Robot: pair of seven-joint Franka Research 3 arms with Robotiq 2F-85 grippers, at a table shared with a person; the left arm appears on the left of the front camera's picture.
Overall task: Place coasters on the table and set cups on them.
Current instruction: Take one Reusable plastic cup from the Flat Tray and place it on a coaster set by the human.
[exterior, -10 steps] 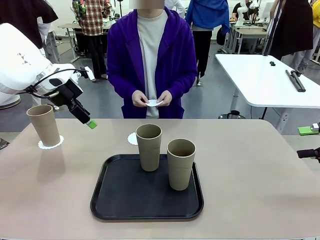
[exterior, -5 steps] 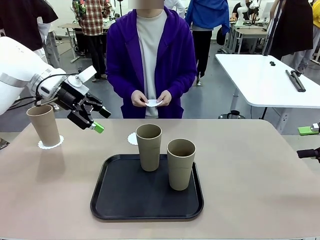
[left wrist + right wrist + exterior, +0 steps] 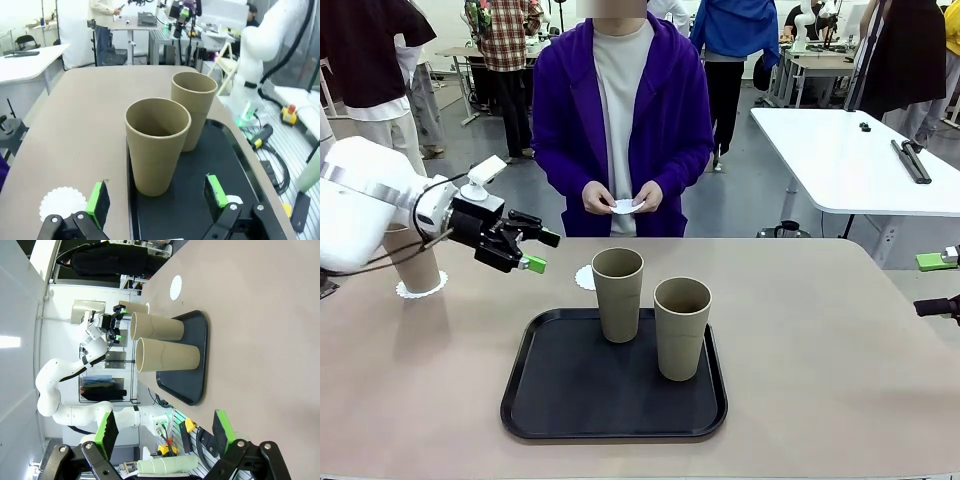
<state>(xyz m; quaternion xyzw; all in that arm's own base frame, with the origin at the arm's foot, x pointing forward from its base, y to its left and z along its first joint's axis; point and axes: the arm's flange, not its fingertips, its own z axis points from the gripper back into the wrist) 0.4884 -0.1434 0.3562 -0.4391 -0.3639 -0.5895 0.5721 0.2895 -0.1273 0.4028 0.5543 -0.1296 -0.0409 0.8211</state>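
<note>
- No text, label, brand, number or sign can be read in any view.
- The cups, the tray and the desk show plain surfaces.
- Anything printed in the background is too small or blurred to read.

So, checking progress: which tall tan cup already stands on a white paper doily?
The tall tan cup at far left, behind the left arm, on a scalloped white doily; the other two cups stand in the black tray.
</note>
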